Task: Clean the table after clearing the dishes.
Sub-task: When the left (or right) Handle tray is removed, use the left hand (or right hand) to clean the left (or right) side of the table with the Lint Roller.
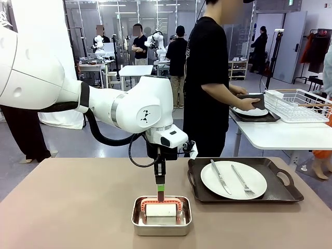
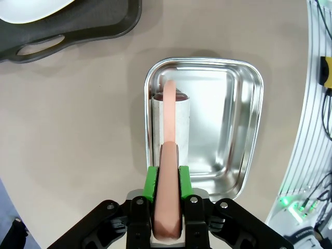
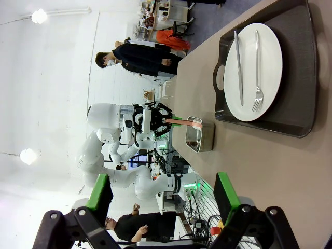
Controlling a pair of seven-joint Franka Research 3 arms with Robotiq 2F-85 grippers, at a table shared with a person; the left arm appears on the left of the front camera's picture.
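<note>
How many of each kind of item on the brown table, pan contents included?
Tray: 1
Plate: 1
Knife: 1
Fork: 1
Pan: 1
Roller: 1
Total: 6

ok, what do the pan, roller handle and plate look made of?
Pan: polished metal, likely stainless steel, with mirror-like reflections on its walls.
Roller handle: smooth matte pink, probably plastic or silicone; can't tell which.
Plate: smooth plain white, ceramic or melamine; the look leaves it open.
</note>
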